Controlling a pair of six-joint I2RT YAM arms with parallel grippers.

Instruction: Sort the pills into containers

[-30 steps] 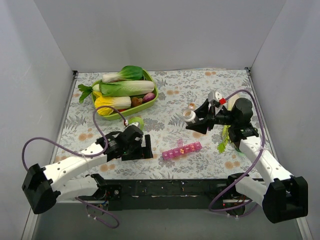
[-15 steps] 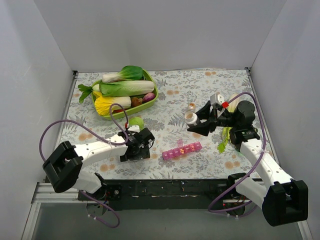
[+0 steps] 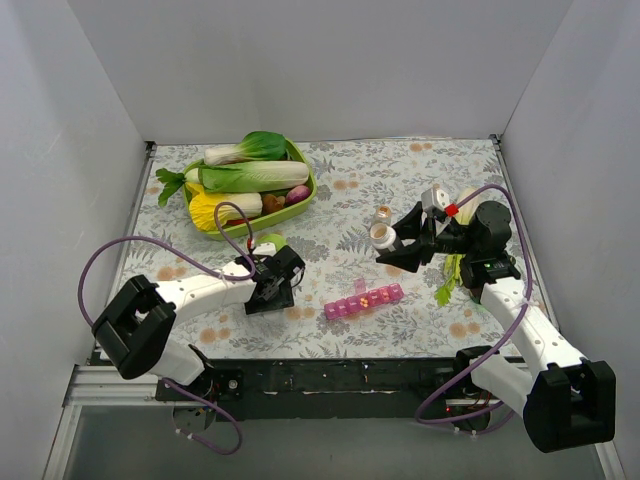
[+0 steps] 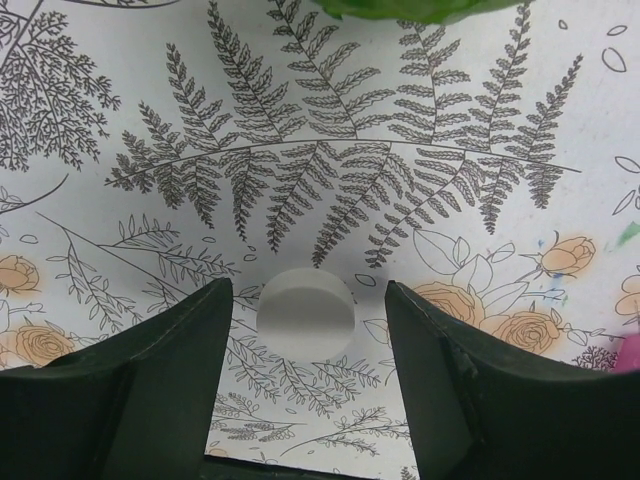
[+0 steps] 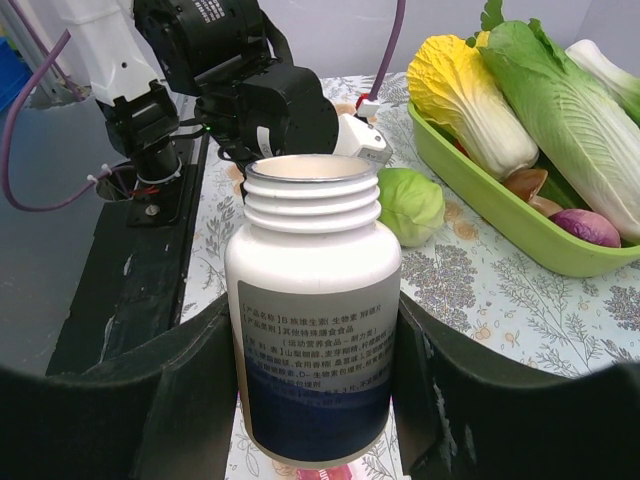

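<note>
The containers, a pink pill organiser [image 3: 363, 299], lie on the flowered cloth at front centre. My right gripper [image 3: 393, 246] is shut on a white labelled bottle [image 5: 313, 330] with no cap, held above the cloth just behind the organiser, mouth [image 3: 380, 235] pointing up. My left gripper [image 3: 268, 296] hangs low over the cloth left of the organiser, jaws apart. Between its fingers [image 4: 150, 390] lies a flat white round piece [image 4: 306, 314], touching neither finger. I cannot tell whether it is a pill or a cap. Yellow-orange pills show in the organiser.
A green tray [image 3: 300, 205] of cabbages and other vegetables sits at the back left. A small green cabbage [image 3: 272, 243] lies just behind my left gripper. A small jar [image 3: 384, 212] stands behind the bottle. A leafy green sprig [image 3: 447, 285] lies under the right arm.
My left gripper has drawn a little to the left and its jaws have narrowed around the white round piece. The right gripper with the bottle has barely moved.
</note>
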